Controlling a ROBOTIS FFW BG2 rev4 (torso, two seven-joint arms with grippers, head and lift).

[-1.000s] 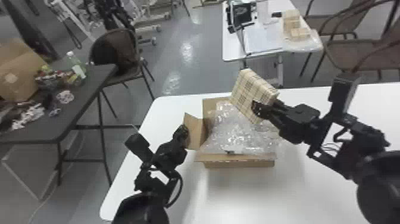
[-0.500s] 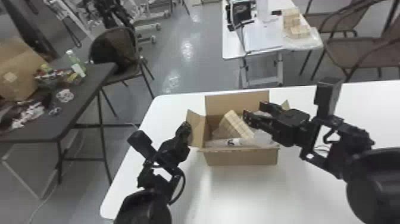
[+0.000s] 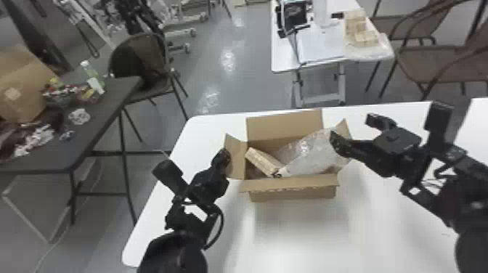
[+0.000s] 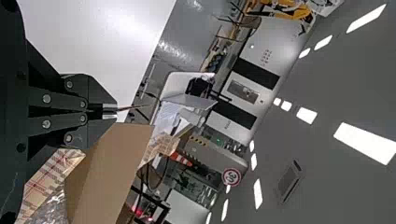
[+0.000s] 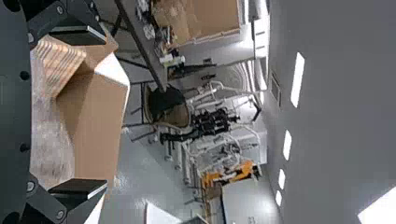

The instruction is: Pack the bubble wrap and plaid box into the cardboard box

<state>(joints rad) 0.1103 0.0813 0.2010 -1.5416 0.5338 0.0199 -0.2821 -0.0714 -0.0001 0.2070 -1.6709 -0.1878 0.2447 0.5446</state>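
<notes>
1. One large brown cardboard carton point(image 3: 25, 87) stood on the dark grey table point(image 3: 105, 119), its left part cut off by the head view's edge; beside it, a heap of small mixed items was too blurred to name.
2. The black left gripper point(image 3: 224, 156) was at the left flap of the open box, its two fingers brought nearly together; whether they pinched the flap's edge, I cannot tell.
3. The open brown cardboard box point(image 3: 292, 192) sat on the white table point(image 3: 290, 239) with its flaps spread. Its front wall and flap hid the floor of it.
4. The beige plaid box point(image 3: 262, 161) lay tilted in the left part of that box, its lower end hidden behind the front flap.
5. The clear, crinkled bubble wrap point(image 3: 308, 156) filled the right part and bulged above the rim; where it met the plaid box, a small dark spot was too small to make out.
6. The black right gripper point(image 3: 352, 129) was at the right side of the bubble wrap, fingers spread wide with nothing held between them; one finger overlapped the wrap in the head view, but contact could not be told.
7. Two brown chairs point(image 3: 428, 65) stood farther right, partly cut off by the edges.
</notes>
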